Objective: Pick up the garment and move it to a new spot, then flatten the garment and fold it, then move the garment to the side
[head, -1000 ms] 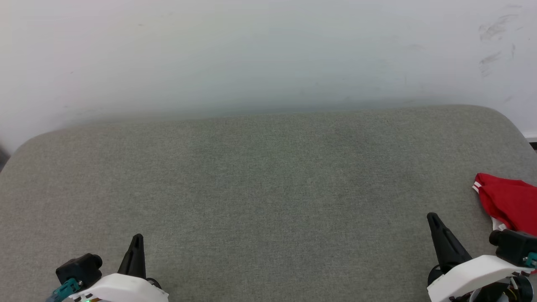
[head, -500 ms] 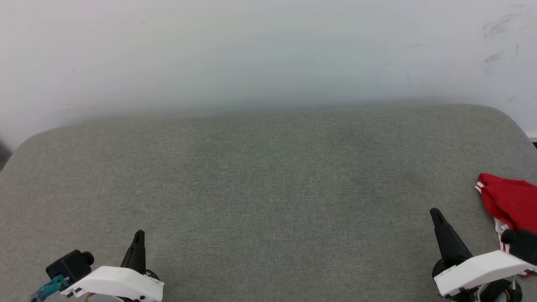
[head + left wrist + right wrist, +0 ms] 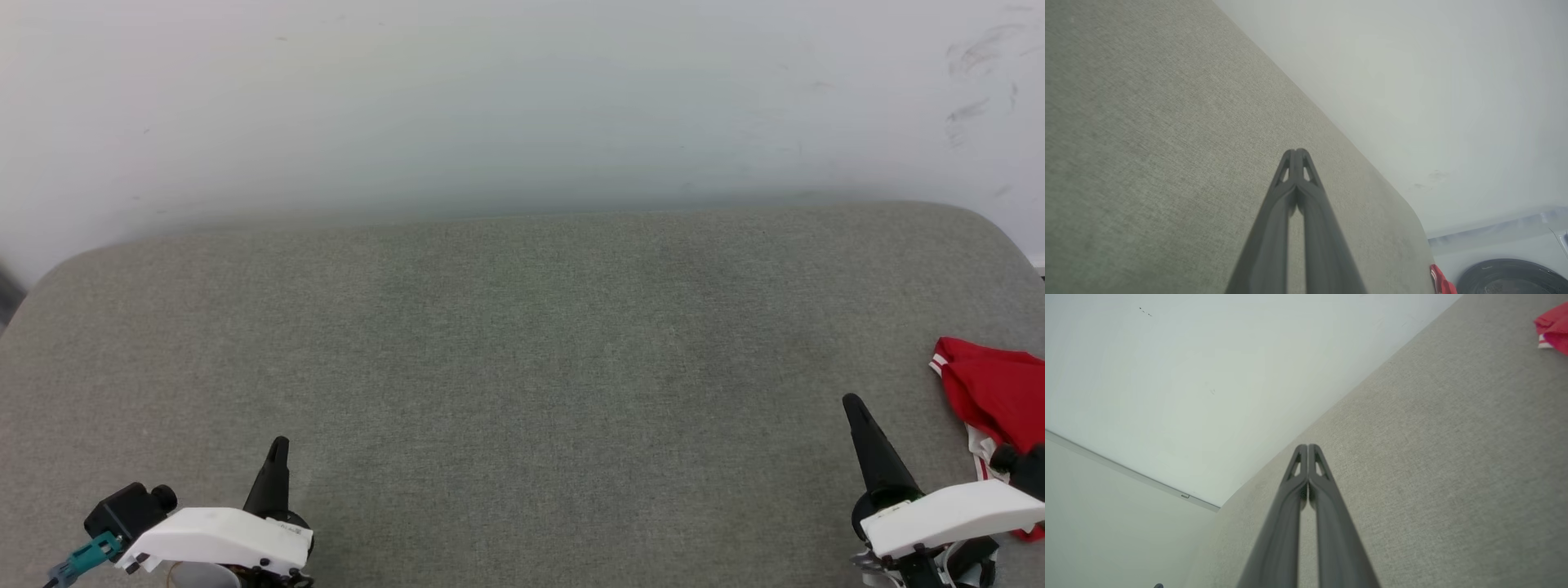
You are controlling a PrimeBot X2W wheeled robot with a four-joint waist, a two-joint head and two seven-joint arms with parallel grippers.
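As I read the head view, a white wall [image 3: 522, 98] backs a grey fabric tabletop [image 3: 522, 367]. Garment [image 3: 992, 392]: red with red-and-white striped trim, bunched at the tabletop's right edge, partly behind my right wrist and cut off by the frame edge. Right gripper [image 3: 853, 404]: fingers pressed together, holding nothing, just left of the garment and apart from it. Left gripper [image 3: 278, 447]: fingers likewise together, empty, at the near left, well apart from the garment.

Red garment [image 3: 992, 392] with red-and-white striped trim, crumpled, lying at the cushion's right edge, partly out of frame
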